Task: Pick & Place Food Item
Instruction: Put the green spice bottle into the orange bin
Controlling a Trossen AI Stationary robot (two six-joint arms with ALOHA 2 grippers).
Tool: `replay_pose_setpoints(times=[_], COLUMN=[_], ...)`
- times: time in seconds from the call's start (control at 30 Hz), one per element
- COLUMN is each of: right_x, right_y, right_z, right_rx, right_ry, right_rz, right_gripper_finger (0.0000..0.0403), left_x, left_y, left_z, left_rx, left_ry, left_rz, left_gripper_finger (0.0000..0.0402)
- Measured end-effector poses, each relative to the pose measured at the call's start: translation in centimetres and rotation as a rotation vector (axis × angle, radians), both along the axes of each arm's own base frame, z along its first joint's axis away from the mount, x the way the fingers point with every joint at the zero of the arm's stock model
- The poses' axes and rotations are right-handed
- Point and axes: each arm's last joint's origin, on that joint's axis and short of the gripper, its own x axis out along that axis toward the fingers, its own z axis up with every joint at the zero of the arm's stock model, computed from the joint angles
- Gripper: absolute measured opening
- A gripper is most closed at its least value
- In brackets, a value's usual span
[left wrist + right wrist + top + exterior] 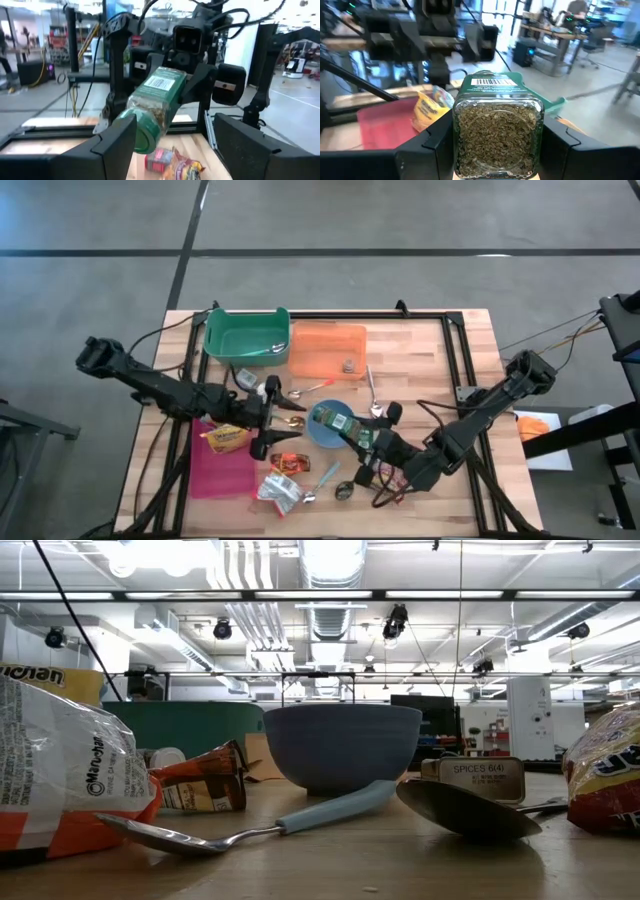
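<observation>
Green-labelled glass marks the task's thing: a herb jar [497, 127] pinched between the fingers of the right gripper [352, 434], held off the tabletop [430, 360] high above the blue bowl [325, 430], its green cap pointing toward the left arm. The left gripper [272, 423] faces it from just beside, fingers spread with nothing between them — in the left wrist view the jar's cap sits near the gap between those fingers.

Judged from this, the step in hand looks like a hand-over or a carry across the middle of the tabletop; the jar is lifted but not yet placed. The next move calls for either the left fingers closing squarely on the cap end before the right lets go, or the right arm carrying the jar on to a container.

Containers: the green bin [246, 335] holds what looks like cutlery; the orange tray [328, 350] holds one small tin-like item; the pink tray [222, 465] has a yellow snack bag [226, 439] lying over its edge. What shows of the bowl's inside looks empty.
</observation>
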Motion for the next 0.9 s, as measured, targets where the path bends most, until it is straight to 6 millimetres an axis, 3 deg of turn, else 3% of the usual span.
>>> replay_pose_setpoints(times=[0.2,0.43,0.9], right_x=[-0.2,-0.3,-0.5], right_y=[0.1,-0.4,-0.2], right_z=[-0.2,-0.9,-0.8], right_rx=[0.024,0.067,0.110], right_ry=[-0.076,-0.132,-0.162], right_rz=[0.104,0.170,0.257], right_gripper_finger=[0.0187,0.0187,0.0187], left_x=[1.0,2.0,2.2], left_y=[0.0,-0.2,-0.3], left_z=[-1.4,-2.0,-1.6], left_rx=[0.051,0.065,0.048], left_ry=[0.039,-0.024,-0.092], left_rz=[0.005,-0.111,-0.165], left_gripper_finger=[0.0267,0.0267,0.0267])
